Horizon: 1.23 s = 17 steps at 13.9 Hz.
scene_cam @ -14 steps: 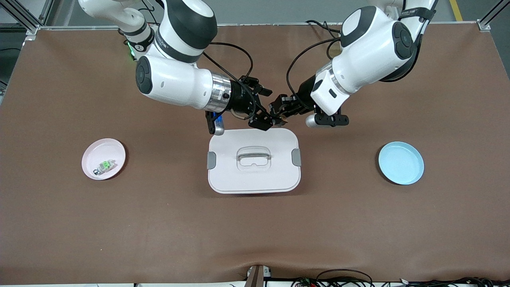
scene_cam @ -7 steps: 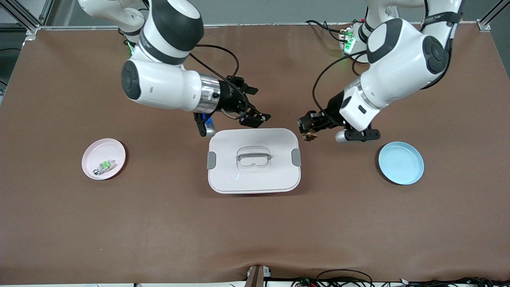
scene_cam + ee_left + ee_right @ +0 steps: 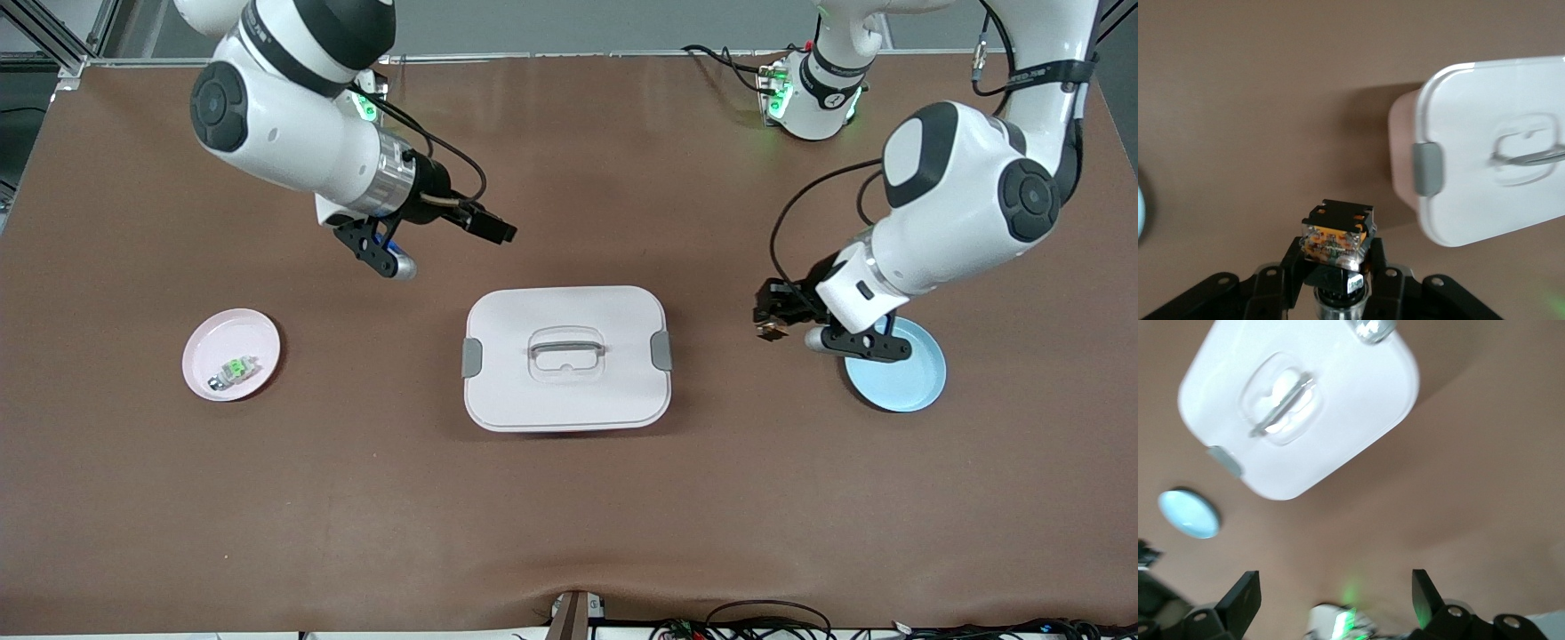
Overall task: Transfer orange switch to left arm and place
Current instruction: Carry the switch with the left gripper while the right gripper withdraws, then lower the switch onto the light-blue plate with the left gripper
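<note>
Left gripper [image 3: 770, 322]: fingers clamped on the orange switch [image 3: 1337, 230], held in the air over bare table between the box [image 3: 566, 356] and the blue plate [image 3: 898, 369], close to the plate's rim.

Right gripper [image 3: 1335, 593]: fingers spread wide, nothing between them, over the table toward the right arm's end of the box.

Box: white, lid on, mid-table.

Pink plate [image 3: 212, 333]: toward the right arm's end, carrying a small green-topped component [image 3: 234, 368].
</note>
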Each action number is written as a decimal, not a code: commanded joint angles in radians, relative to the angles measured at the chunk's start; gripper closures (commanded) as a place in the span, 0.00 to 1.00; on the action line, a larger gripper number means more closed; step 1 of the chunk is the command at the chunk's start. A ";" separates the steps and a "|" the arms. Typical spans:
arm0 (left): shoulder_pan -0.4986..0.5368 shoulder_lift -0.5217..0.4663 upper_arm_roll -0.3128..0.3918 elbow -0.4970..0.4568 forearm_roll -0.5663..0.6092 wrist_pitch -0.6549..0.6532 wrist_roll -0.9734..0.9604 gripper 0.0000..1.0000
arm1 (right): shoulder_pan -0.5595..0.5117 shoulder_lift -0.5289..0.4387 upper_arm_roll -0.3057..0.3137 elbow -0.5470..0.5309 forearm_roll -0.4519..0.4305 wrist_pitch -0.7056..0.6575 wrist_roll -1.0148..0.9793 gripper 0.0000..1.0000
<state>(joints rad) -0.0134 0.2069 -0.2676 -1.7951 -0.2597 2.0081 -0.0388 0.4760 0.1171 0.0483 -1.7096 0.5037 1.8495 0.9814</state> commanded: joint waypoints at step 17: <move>0.078 0.146 -0.018 -0.092 0.623 0.000 0.566 0.78 | -0.499 -0.148 0.004 -0.095 -0.376 -0.156 -0.938 0.00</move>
<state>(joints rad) 0.0639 0.3647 -0.2751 -1.8620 0.3120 2.0041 0.5041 0.0250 -0.0152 0.0316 -1.8252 0.1544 1.7285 0.0809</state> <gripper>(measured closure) 0.573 0.000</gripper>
